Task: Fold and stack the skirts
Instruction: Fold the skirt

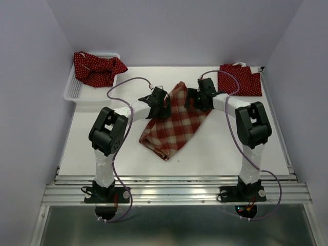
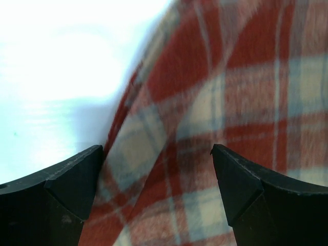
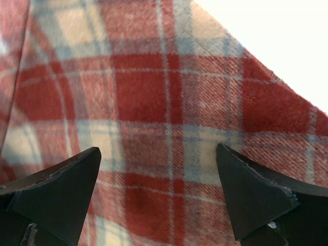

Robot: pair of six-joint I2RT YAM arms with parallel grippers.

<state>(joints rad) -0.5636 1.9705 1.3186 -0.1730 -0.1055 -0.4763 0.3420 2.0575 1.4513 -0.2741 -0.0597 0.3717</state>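
From above, the plaid skirt (image 1: 177, 122) lies at the middle of the table (image 1: 225, 151), a long rumpled shape running from 1 o'clock down to 7 o'clock. The left pincer (image 1: 159, 100) hangs at its 10 o'clock edge and the right pincer (image 1: 198, 97) at its 1 o'clock end. One dotted skirt (image 1: 97, 67) is heaped in the basket (image 1: 69, 95) at 10 o'clock. The other dotted skirt (image 1: 240, 79) lies flat and squared at the 2 o'clock corner, so that one looks done.

The left wrist view shows the left pincer (image 2: 157, 154) with its fingers spread apart and nothing between them. The plaid skirt (image 2: 230, 92) fills the 3 o'clock side, its edge just beside the 9 o'clock finger, with bare table (image 2: 51, 77) beyond.

The right wrist view shows the right pincer (image 3: 158, 154) likewise spread, gripping nothing, with plaid skirt (image 3: 154, 87) under it and table (image 3: 279, 31) at 1 o'clock. Whether either one touches the cloth cannot be told.

The left side looks the riskier of the two. It sits so near the edge that closing there could miss the cloth or catch only one layer. If the two arms then pull unevenly, the fold would likely come out skewed.
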